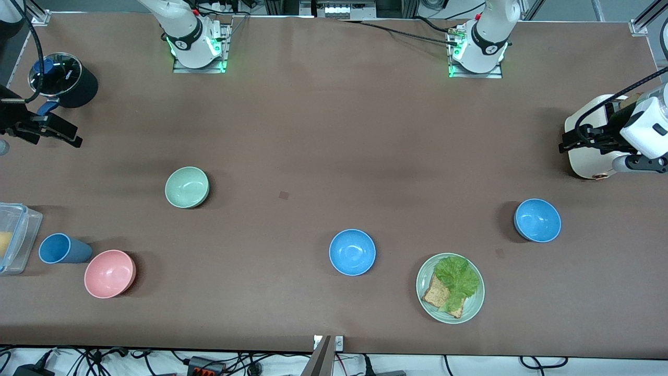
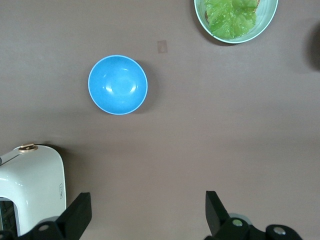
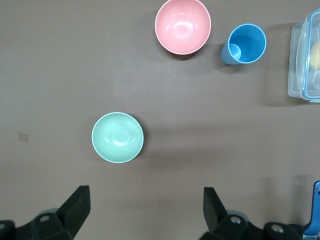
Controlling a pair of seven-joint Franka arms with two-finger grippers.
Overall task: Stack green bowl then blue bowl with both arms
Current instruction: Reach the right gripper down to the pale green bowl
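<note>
The green bowl [image 1: 187, 187] sits upright on the table toward the right arm's end; it also shows in the right wrist view [image 3: 117, 137]. One blue bowl [image 1: 352, 252] sits mid-table, nearer the front camera. A second blue bowl [image 1: 537, 220] sits toward the left arm's end and shows in the left wrist view [image 2: 118, 85]. My right gripper [image 1: 73, 137] [image 3: 145, 195] is open and empty, up over the table at the right arm's end. My left gripper [image 1: 566, 141] [image 2: 147, 200] is open and empty, up beside a white appliance.
A pink bowl [image 1: 109, 273], a blue cup [image 1: 60, 248] and a clear container [image 1: 13, 237] sit at the right arm's end. A pale green plate [image 1: 477, 303] holds lettuce and bread. A black round pot [image 1: 62, 79] and the white appliance [image 1: 589, 156] stand at the table's ends.
</note>
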